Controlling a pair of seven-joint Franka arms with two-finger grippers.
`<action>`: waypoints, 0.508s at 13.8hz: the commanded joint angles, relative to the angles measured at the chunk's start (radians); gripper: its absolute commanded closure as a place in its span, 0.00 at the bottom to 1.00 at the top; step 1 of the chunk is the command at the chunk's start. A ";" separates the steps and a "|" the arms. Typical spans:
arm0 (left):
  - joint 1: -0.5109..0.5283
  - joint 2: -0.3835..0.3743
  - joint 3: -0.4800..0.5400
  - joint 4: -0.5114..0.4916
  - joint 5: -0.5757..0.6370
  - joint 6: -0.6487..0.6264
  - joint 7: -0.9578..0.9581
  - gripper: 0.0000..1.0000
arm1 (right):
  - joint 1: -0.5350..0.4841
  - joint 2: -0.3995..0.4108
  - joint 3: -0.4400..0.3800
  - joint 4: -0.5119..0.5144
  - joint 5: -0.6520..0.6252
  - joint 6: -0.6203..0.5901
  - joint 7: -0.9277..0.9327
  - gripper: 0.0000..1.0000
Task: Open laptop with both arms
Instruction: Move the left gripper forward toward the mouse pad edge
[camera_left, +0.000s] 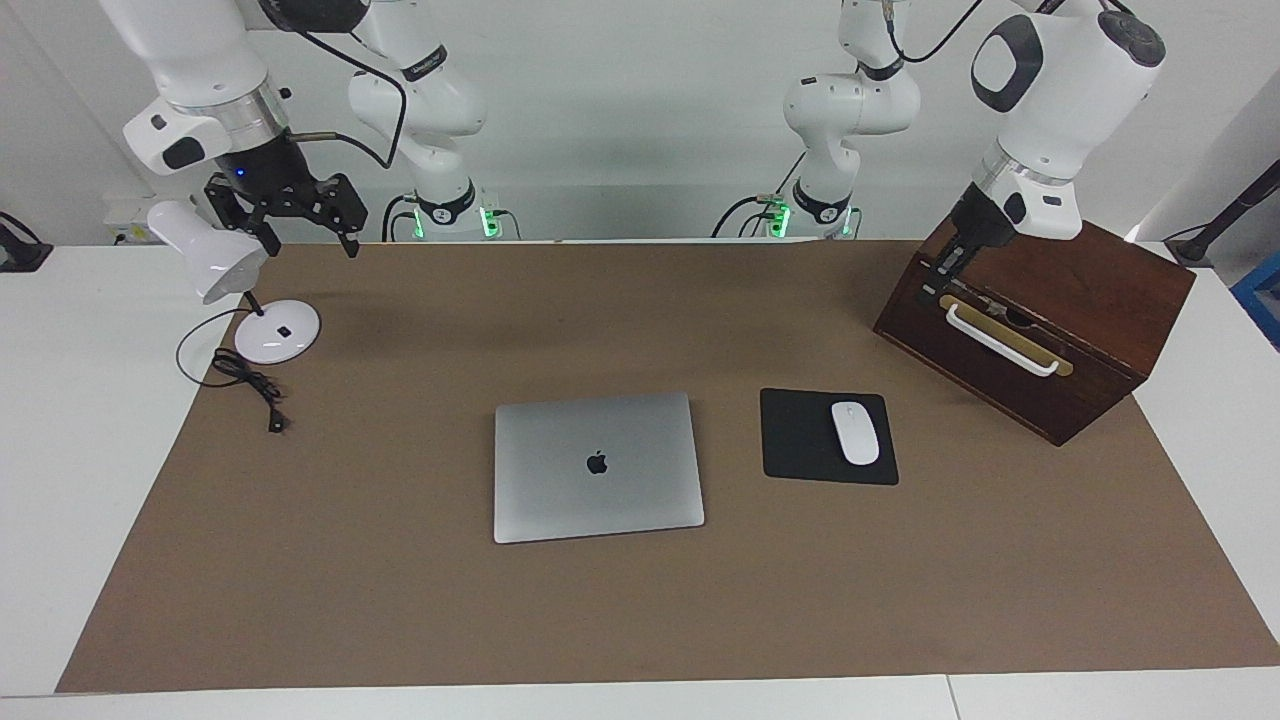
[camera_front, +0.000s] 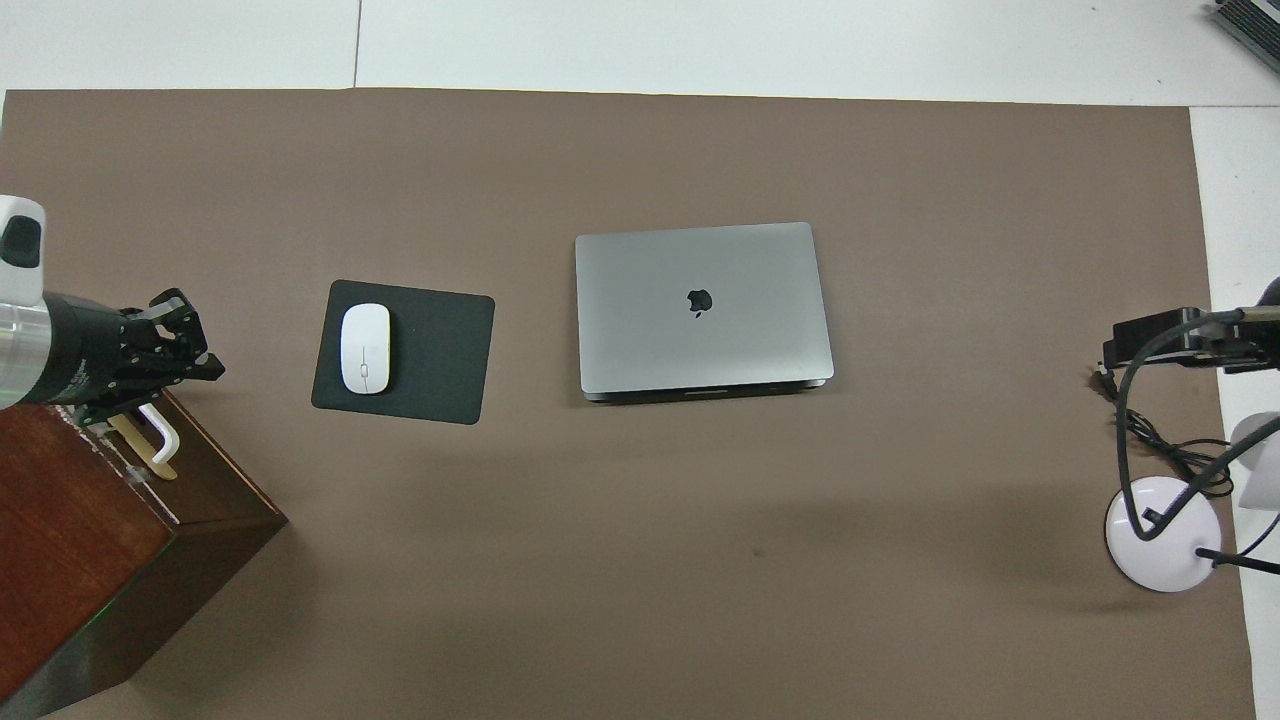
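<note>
The silver-grey laptop lies shut and flat on the brown mat, apple logo up, midway between the two arms. My left gripper is shut on nothing. It hangs over the front top edge of the wooden box, just above the white handle. My right gripper hangs open and empty beside the desk lamp's head at the right arm's end of the table. Neither gripper touches the laptop.
A black mouse pad with a white mouse lies beside the laptop, toward the left arm's end. The brown wooden box stands past it. A white desk lamp and its cable sit at the right arm's end.
</note>
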 joint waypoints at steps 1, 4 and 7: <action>-0.005 -0.036 0.008 -0.051 -0.107 0.075 -0.202 1.00 | -0.010 -0.026 0.006 -0.031 0.014 0.027 -0.035 0.00; -0.006 -0.039 0.008 -0.070 -0.162 0.170 -0.491 1.00 | -0.008 -0.028 0.007 -0.036 0.014 0.045 -0.038 0.00; 0.003 -0.080 0.010 -0.143 -0.244 0.176 -0.516 1.00 | 0.016 -0.028 0.009 -0.037 0.014 0.048 -0.041 0.00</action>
